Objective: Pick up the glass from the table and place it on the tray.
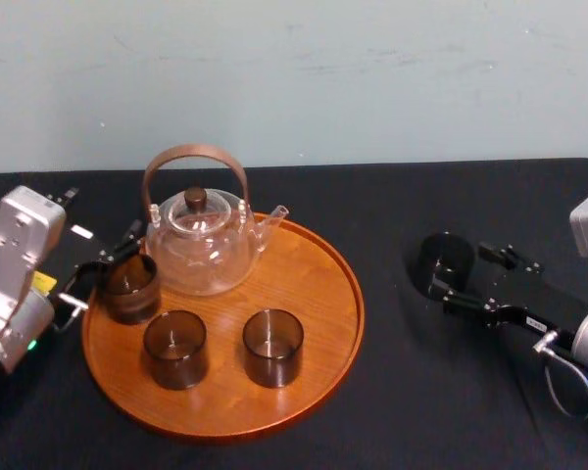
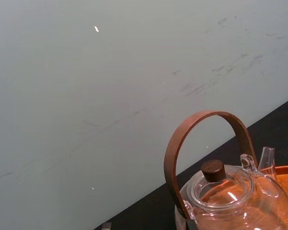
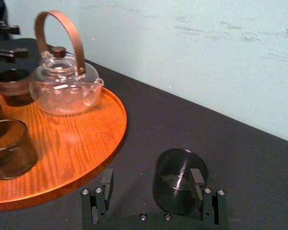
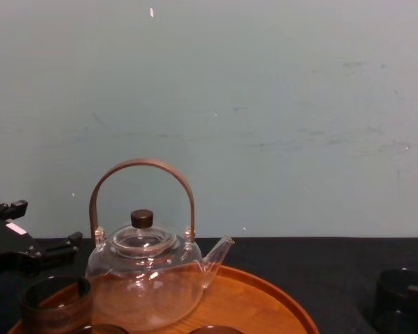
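As my right gripper [image 3: 152, 179] straddles the dark cylindrical glass [image 3: 175, 186], wide to clamp, my left gripper [image 1: 103, 269] (grip unclear) flanks the round wooden tray's [image 1: 309, 284] rim.

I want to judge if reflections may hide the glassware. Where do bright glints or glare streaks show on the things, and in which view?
Head view: white glints on the upper body of the glass teapot. Right wrist view: a pale streak inside the glass standing on the table, between the open fingers of the right gripper. Chest and left wrist views: small glints on the same teapot.
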